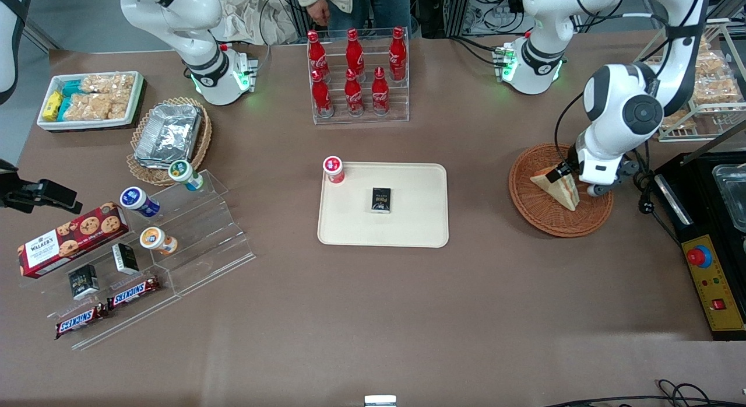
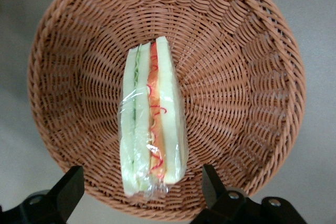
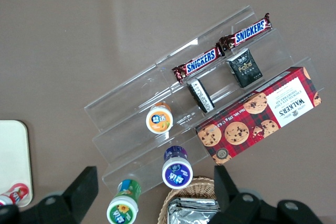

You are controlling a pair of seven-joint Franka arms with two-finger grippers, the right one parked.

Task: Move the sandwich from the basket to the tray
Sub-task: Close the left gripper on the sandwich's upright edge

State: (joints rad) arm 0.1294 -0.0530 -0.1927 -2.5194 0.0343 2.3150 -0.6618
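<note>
Left arm bent at the elbow, forearm reaching down near the working arm's end of the surface. Claw [image 2: 142,192] points downward, its two fingers [image 2: 68,187] spread wide apart, gripping nothing.

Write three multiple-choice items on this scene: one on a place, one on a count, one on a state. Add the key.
1. Where is the sandwich?
A. in the basket
B. on the tray
C. on the table

2. How many things are on the tray?
A. none
B. two
C. five

3. The end effector is:
A. shut on the sandwich
B. open over the basket
C. over the tray

Key: 1 A, it lies on the wicker. 2 B, a red-lidded cup and a black box. 3 B, fingers apart, nothing gripped.
</note>
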